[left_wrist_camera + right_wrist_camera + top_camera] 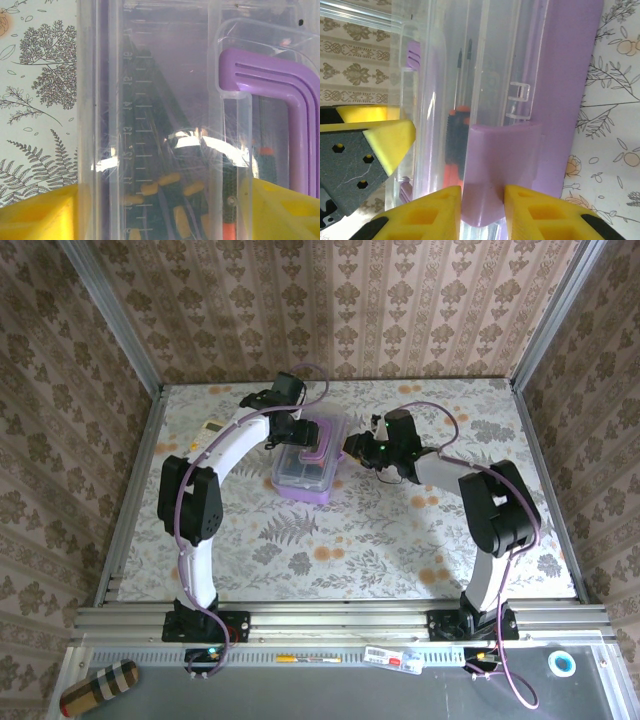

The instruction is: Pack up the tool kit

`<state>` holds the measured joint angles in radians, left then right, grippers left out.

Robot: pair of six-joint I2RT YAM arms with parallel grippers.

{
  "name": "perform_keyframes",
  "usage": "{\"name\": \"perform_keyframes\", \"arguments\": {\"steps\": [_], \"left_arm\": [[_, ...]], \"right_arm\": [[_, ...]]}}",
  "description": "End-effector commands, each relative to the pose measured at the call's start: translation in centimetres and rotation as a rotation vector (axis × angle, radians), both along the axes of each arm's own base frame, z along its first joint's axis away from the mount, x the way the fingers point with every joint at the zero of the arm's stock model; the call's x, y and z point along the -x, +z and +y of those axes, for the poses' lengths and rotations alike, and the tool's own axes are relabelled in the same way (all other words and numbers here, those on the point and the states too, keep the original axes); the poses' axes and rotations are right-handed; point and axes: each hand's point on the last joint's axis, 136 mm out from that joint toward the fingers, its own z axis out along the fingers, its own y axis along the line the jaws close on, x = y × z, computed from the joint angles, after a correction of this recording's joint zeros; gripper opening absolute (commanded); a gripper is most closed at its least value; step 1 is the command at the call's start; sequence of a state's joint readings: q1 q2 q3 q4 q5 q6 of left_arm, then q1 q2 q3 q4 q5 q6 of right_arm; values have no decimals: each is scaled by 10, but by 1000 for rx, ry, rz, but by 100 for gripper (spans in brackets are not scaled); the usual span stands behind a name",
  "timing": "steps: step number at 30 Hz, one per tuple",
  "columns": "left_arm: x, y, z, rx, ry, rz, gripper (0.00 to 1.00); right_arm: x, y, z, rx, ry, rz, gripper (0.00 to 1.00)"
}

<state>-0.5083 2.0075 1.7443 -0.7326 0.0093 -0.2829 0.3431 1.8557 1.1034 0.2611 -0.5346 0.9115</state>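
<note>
The tool kit, a purple case with a clear lid, lies at the middle of the table. Through the lid show black-and-yellow screwdriver handles and an orange-and-black screwdriver. My left gripper hangs over the case's far end. Its yellow fingers straddle the lid's raised clear part and touch both sides, beside the purple handle. My right gripper sits at the case's right side, shut on the purple latch. One left finger rests against the lid.
A small yellow calculator lies left of the left arm near the table's far left. Wallpapered walls and metal posts close in the floral table on three sides. Open tabletop lies in front of the case.
</note>
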Motion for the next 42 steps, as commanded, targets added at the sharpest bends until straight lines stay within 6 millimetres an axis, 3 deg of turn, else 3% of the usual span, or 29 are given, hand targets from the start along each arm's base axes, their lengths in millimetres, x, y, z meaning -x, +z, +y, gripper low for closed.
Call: {"name": "perform_keyframes", "arguments": {"steps": [1,6,21,42], "left_arm": [[63,-93,5,-89,-68,341,68],[64,-94,4,-87,-68,346,68],[64,-91,2,-76,-74,343,68],[65,-90,0,-73,-82,341,67]], "right_arm": [[-4,-8,6,14,17,12,30],[-6,-7,9,33,24,6,30],[0,-32,6,86,27,66,33],[-5,-32,13,77,46,66,35]]}}
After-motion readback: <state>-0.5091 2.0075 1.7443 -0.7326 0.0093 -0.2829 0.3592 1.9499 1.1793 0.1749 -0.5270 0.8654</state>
